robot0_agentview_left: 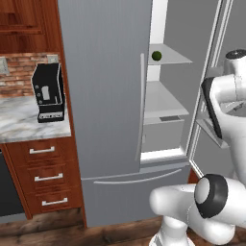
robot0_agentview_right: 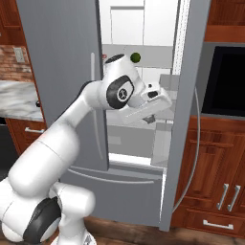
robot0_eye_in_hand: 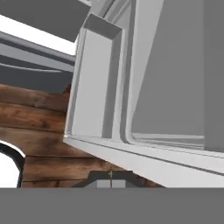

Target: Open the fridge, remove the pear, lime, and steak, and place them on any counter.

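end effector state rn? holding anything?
End effector: closed, holding nothing; its fingertips sit together by the inner side of the open fridge door. The lime is on an upper shelf.

Fridge rt door open, lime on shelf.

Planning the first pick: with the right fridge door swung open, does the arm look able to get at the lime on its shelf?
Probably yes. The lime sits beside a reddish item on an upper fridge shelf, the open door leaves the way free. The tool, shut, must open first.
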You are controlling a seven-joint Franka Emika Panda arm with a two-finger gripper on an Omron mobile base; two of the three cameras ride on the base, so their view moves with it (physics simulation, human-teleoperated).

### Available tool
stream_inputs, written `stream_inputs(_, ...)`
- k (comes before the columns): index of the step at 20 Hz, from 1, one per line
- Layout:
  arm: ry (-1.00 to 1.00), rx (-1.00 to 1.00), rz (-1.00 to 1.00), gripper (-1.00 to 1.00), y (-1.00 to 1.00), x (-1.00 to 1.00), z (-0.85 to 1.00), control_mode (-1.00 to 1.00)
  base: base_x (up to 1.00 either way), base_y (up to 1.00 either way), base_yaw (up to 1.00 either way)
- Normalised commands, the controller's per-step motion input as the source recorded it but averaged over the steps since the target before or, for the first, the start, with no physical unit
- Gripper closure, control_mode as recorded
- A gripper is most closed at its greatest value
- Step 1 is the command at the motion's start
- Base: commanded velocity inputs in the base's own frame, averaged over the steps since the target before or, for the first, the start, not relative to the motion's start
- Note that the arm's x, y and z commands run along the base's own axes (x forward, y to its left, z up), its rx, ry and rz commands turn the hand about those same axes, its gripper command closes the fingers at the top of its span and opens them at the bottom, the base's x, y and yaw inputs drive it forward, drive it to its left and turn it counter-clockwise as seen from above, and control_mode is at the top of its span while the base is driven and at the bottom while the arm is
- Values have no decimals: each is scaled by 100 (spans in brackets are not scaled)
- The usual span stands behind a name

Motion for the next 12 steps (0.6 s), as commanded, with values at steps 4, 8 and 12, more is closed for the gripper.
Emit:
stream_inputs(4, -1, 18, 0, 100, 67, -51, 72, -100, 0, 0, 0)
stream_inputs(8, 0, 15, 0, 100, 65, -49, 85, -100, 0, 0, 0)
stream_inputs(12, -6, 29, 0, 100, 81, -8, 50, -100, 0, 0, 0)
